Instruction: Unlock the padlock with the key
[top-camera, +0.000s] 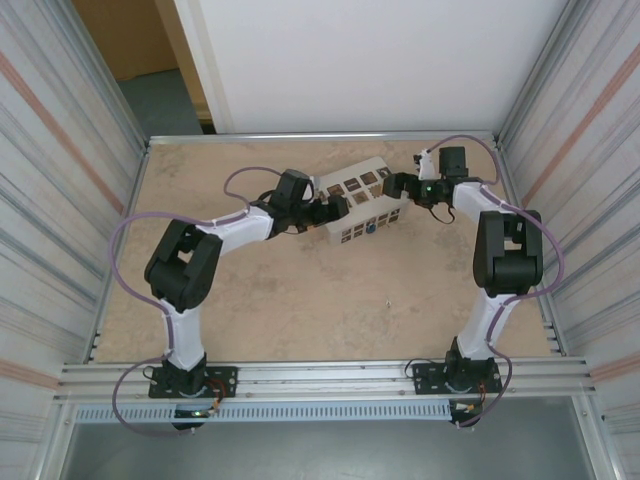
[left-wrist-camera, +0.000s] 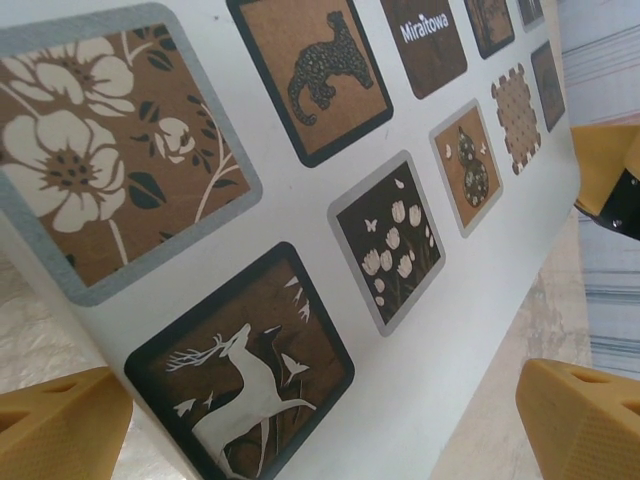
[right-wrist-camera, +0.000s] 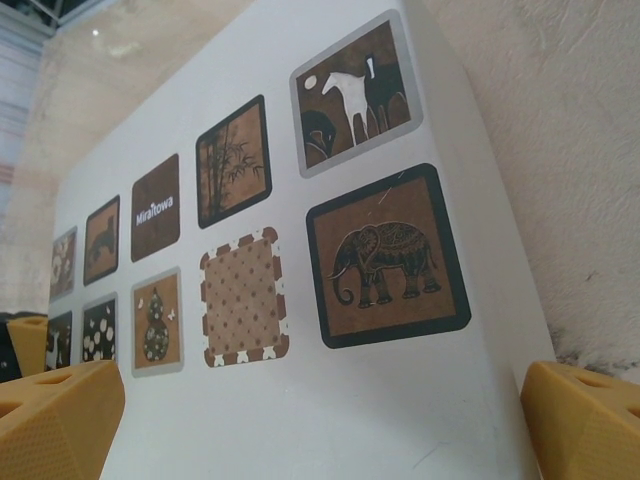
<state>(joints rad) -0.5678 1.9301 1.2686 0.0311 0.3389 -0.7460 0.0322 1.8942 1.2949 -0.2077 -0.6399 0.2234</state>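
Note:
A white box (top-camera: 358, 203) printed with brown picture tiles lies at the middle back of the table. My left gripper (top-camera: 335, 208) stands open at its left end, and the deer tile (left-wrist-camera: 245, 365) sits between the yellow fingers (left-wrist-camera: 60, 425). My right gripper (top-camera: 396, 185) stands open at the box's right end, its fingers (right-wrist-camera: 585, 420) either side of the corner by the elephant tile (right-wrist-camera: 385, 258). Whether any finger touches the box I cannot tell. The small dark blue padlock (top-camera: 370, 228) shows on the box's near side. I cannot make out the key.
The tan tabletop (top-camera: 330, 300) is ringed by corrugated metal walls (top-camera: 60, 180) on both sides and a white panel (top-camera: 370, 60) at the back. An aluminium rail (top-camera: 320, 378) carries both arm bases at the near edge. Purple cables (top-camera: 130, 230) loop beside the arms.

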